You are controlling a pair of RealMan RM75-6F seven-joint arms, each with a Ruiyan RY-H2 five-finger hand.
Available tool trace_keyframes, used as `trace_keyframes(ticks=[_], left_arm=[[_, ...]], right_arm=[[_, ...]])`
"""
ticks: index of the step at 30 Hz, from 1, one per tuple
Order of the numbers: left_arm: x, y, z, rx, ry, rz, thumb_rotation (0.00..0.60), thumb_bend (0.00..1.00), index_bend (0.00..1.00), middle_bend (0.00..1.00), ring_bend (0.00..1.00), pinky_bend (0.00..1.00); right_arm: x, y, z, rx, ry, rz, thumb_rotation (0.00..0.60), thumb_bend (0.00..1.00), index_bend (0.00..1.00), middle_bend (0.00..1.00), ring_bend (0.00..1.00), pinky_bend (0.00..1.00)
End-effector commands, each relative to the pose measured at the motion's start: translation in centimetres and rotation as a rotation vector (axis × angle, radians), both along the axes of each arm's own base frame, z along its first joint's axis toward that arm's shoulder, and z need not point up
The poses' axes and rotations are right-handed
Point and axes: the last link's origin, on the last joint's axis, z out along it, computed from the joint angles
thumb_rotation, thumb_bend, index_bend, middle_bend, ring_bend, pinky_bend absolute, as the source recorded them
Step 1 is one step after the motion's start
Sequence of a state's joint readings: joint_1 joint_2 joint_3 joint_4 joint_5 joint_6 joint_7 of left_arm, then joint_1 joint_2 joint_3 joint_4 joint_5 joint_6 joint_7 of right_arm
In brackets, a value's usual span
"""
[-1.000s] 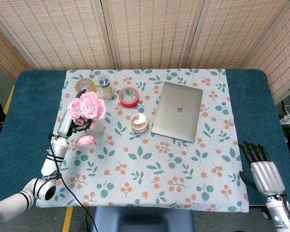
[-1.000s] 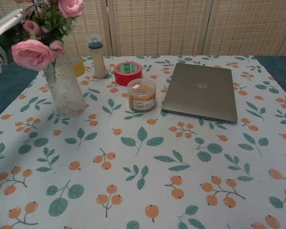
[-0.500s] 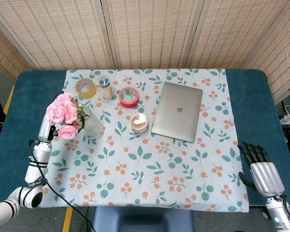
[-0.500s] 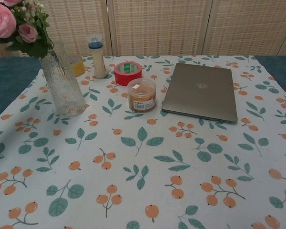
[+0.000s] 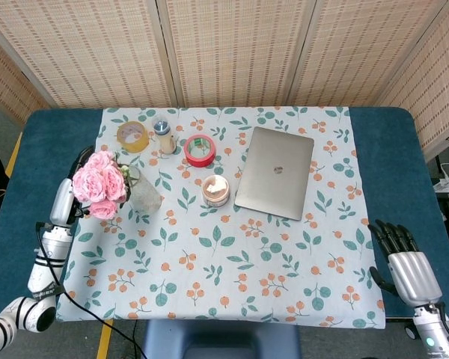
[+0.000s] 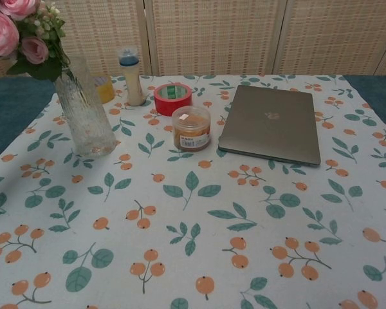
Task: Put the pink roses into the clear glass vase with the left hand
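The pink roses (image 5: 99,183) hang as a bunch just left of the clear glass vase (image 5: 143,194), their blooms overlapping its rim. My left hand (image 5: 66,198) holds them from below and is mostly hidden under the flowers. In the chest view the roses (image 6: 13,29) sit at the top left corner, with leaves beside the mouth of the upright vase (image 6: 85,111); I cannot tell whether any stem is inside it. My right hand (image 5: 404,258) rests at the table's near right corner, fingers spread, holding nothing.
Behind the vase stand a yellow tape roll (image 5: 132,135), a small bottle (image 5: 163,137) and a red tape roll (image 5: 200,149). A lidded jar (image 5: 215,190) and a closed laptop (image 5: 275,172) lie to the right on the floral cloth (image 5: 232,262).
The roses moved from above the vase to its left side with my left hand, then edged slightly lower. The right hand has not moved.
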State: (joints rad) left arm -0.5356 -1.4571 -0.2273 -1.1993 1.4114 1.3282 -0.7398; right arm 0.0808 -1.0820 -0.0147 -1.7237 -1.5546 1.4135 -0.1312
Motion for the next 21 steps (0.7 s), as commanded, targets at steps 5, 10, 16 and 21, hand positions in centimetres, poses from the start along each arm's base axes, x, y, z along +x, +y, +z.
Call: trace_keyframes(ticks=[5,10,16,21], left_arm=[[-1.7,-1.3,1.6,0.031,0.149,0.036,0.541,0.42,0.00,0.00,0.00,0.01],[-3.6,-3.7,2.5,0.019,0.247,0.070,0.550,0.42,0.00,0.00,0.00,0.01],[-6.7,-7.8,2.4,0.028,0.431,0.109,0.567,0.42,0.00,0.00,0.00,0.02],[-9.6,-13.3,1.3,0.042,0.678,0.185,0.572,0.42,0.00,0.00,0.00,0.03]], right_arm=[[0.1,0.1,0.0,0.001,-0.003,0.006,0.600,0.31,0.00,0.00,0.00,0.00],[0.2,0.3,0.0,0.005,-0.004,0.012,0.600,0.31,0.00,0.00,0.00,0.00],[0.2,0.4,-0.1,0.011,0.007,0.005,0.600,0.31,0.00,0.00,0.00,0.00],[0.2,0.3,-0.4,0.011,0.020,0.001,0.600,0.31,0.00,0.00,0.00,0.00]])
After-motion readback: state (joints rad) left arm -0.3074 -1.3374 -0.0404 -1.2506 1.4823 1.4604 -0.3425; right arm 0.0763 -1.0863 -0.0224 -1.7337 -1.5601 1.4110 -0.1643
